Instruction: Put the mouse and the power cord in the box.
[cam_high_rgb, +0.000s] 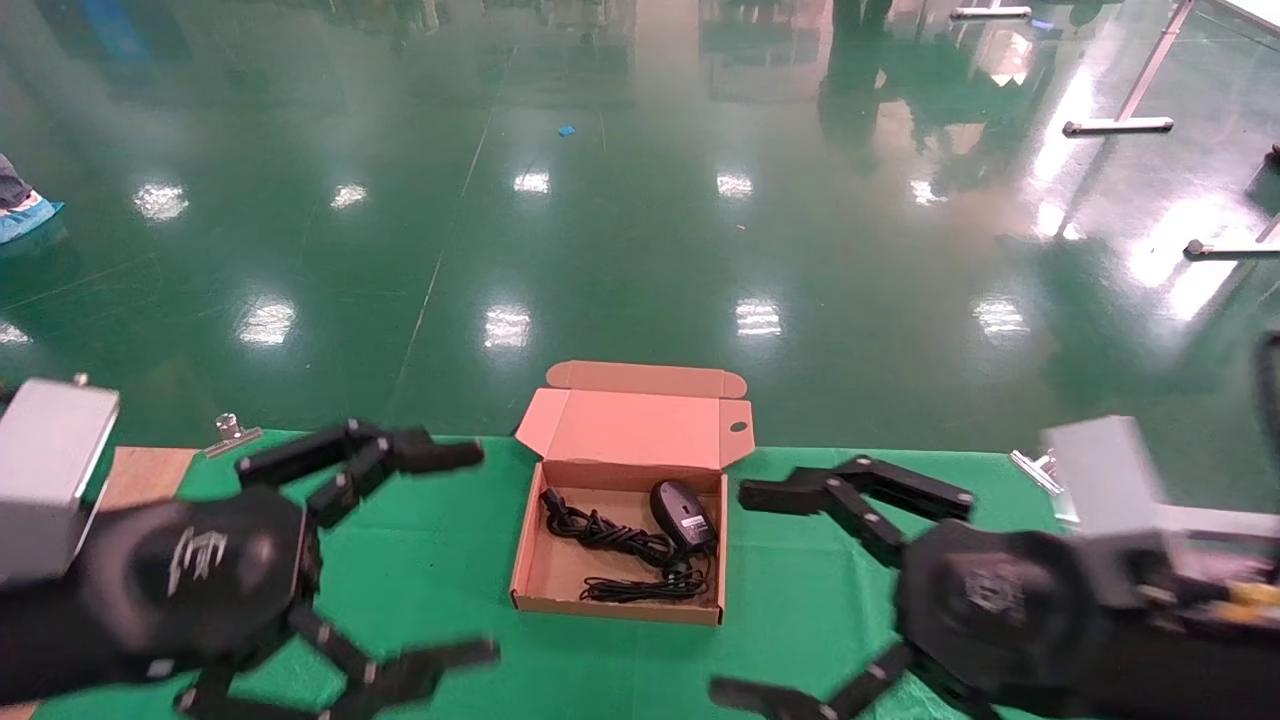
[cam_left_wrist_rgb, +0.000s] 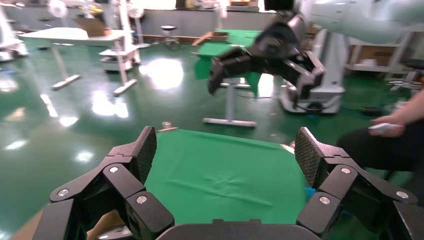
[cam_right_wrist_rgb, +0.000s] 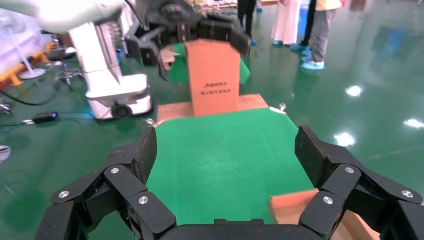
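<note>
Mouse (cam_high_rgb: 684, 514) and cord (cam_high_rgb: 610, 537) lay inside the open box (cam_high_rgb: 532, 568) on the green table (cam_high_rgb: 450, 560), while the left gripper (cam_high_rgb: 470, 555) and right gripper (cam_high_rgb: 735, 590) hovered on either side, jaws spread wide, holding nothing.

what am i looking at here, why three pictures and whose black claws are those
The claws are a two-armed robot's grippers. The wide picture comes from its head camera: the left gripper and right gripper hover open and empty on either side of a shallow brown cardboard box, lid flap up, on a green cloth-covered table. Inside the box lie a small black oval mouse and a thick black bundled power cord. The other two pictures come from cameras on each wrist, looking out between that gripper's own fingers.
</note>
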